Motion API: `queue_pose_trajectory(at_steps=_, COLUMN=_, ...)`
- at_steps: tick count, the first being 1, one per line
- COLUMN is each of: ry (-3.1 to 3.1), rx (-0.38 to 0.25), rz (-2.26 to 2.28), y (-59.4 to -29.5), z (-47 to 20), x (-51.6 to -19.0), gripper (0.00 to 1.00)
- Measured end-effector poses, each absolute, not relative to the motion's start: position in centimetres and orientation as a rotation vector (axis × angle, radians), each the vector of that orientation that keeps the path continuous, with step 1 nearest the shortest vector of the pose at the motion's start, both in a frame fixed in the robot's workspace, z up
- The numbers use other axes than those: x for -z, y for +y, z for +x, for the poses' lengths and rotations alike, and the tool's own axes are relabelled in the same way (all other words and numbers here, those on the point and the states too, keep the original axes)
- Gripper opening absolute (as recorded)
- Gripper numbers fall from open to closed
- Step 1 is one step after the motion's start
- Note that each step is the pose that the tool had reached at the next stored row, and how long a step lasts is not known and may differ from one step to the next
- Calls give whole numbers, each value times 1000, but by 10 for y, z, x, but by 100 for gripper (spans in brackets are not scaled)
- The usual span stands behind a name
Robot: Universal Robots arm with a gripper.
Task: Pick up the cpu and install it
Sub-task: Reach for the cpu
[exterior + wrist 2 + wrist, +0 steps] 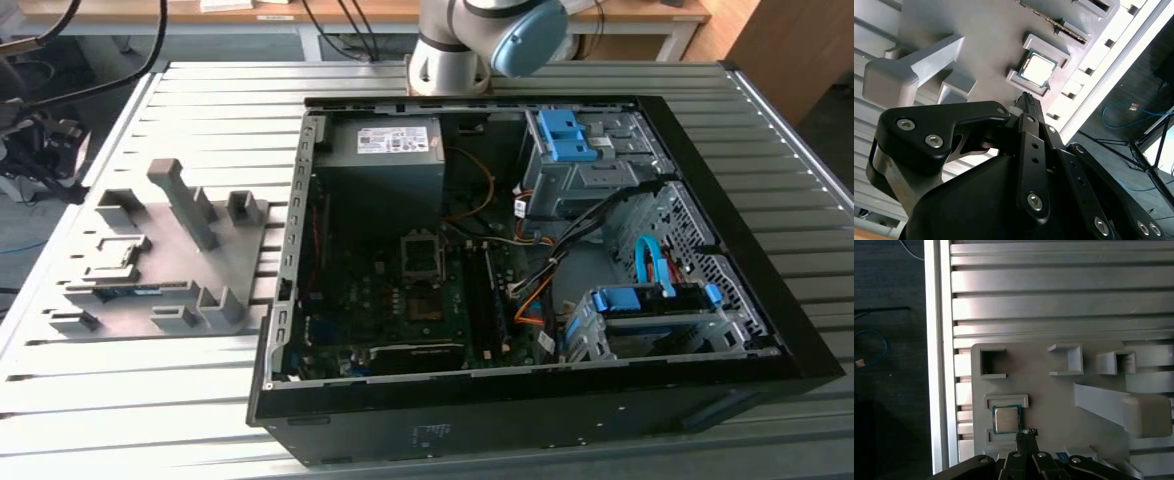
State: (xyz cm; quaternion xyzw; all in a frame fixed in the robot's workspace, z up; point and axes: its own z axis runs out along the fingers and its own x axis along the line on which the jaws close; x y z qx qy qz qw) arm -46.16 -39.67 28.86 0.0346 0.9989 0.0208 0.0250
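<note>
First wrist view gives me the relation I care about: the cpu [1006,419] lies flat, metal top up, in a shallow walled pocket of the grey fixture plate [1054,405], and the hand [1027,434] has its tip just beside the chip's near corner, not over its middle. Seen from the hand, the chip is a little ahead of the tip and off to one side of the hand's own line. In the second wrist view the cpu [1038,69] again sits just beyond the hand [1027,98], apart from it.

The hand looks clenched to a single narrow point, with nothing in it (I can't judge its height above the plate from either wrist camera). The chip is square, so it has no long axis to align with; its edges run parallel to the pocket walls.

In the exterior view the fixture plate [160,250] rests on the slatted counter [200,110], to the exterior view's left of the open computer case [534,270].
</note>
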Motion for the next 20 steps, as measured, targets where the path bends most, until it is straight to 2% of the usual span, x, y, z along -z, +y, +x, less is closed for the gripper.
queue_pose_trajectory(at_steps=20, ry=3089, rx=-64, rz=107, y=-393, z=-468, x=-253, gripper=10)
